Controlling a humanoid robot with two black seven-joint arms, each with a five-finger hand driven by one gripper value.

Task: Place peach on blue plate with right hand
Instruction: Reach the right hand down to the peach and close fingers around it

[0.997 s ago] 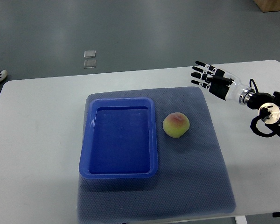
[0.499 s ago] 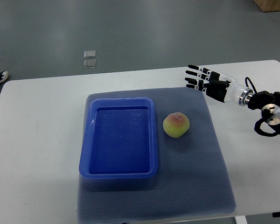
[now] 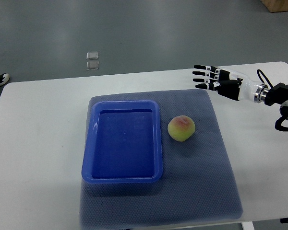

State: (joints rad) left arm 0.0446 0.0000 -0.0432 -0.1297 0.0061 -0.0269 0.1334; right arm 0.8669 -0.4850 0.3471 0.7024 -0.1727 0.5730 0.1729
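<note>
Reaching in with fingers spread and empty, the right hand [image 3: 216, 80] is far from the peach [image 3: 181, 128] and must next go down to grab it.

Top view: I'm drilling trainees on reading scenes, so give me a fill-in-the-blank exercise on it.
1. The peach lies on the grey mat, to the ____ of the blue plate in the picture.
2. The blue plate holds ____.
3. The right hand has its fingers ____, holding nothing.
4. The right hand is ____ the peach.

Missing words: right; nothing; spread; apart from
</note>
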